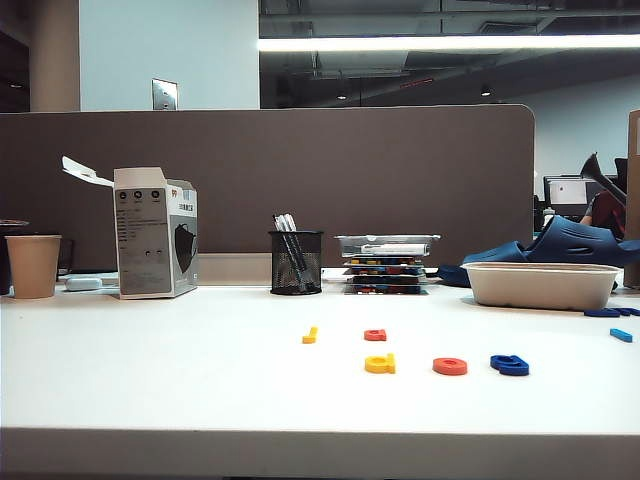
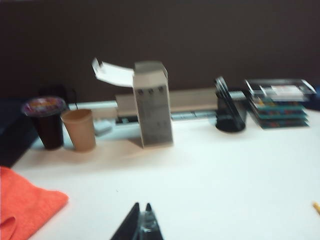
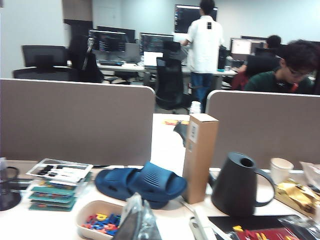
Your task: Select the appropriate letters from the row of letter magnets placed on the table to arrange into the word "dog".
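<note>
Letters d, o, g rowed; left hand, right hand shut, away.

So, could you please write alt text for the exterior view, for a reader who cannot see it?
On the white table, a yellow "d", red "o" and dark blue "g" lie in a row. Behind them lie a thin yellow letter and a small red letter. No gripper is visible.

My left jaws and right jaws are cut off by the frame edge; the left wrist view is blurred.
</note>
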Action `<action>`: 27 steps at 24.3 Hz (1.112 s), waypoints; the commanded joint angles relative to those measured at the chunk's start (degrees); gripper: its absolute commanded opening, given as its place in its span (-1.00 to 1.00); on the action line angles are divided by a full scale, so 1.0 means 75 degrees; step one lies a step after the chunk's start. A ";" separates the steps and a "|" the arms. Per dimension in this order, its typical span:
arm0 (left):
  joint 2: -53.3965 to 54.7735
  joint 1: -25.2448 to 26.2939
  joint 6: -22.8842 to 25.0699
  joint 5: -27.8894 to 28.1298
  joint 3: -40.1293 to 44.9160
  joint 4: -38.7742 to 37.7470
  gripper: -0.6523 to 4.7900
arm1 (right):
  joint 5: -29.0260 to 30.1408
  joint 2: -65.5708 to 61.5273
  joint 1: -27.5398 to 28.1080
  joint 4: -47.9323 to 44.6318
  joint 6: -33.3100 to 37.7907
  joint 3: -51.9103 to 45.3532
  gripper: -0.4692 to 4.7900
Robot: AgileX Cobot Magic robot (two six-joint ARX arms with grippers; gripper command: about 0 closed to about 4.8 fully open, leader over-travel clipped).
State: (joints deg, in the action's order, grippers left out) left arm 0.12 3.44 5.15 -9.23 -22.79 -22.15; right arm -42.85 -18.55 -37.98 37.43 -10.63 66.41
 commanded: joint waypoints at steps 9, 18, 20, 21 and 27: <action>0.0000 0.0000 -0.0460 0.0204 0.1976 0.2570 -0.78 | 0.0396 0.0032 -0.0006 0.0055 0.0009 0.0012 -0.85; 0.0000 0.0000 -0.1040 0.0554 0.2984 0.3491 -0.78 | 0.0577 0.0032 -0.0006 0.0490 0.0012 0.0012 -0.85; 0.0000 0.0000 -0.1192 0.0600 0.2984 0.3395 -0.78 | 0.0577 0.0032 -0.0006 0.0481 0.0012 0.0012 -0.85; 0.0000 0.0000 -0.1172 0.0562 0.2984 0.3348 -0.78 | 0.0580 0.0032 -0.0006 0.0463 0.0012 0.0012 -0.85; -0.0003 0.0000 -0.1172 0.0542 0.2984 0.2716 -0.78 | 0.0603 0.0032 -0.0006 0.0154 0.0020 0.0015 -0.85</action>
State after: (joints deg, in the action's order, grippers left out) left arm 0.14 3.42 -3.51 -4.97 -0.12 -1.61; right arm -38.74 -18.26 -38.00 40.29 -10.61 66.41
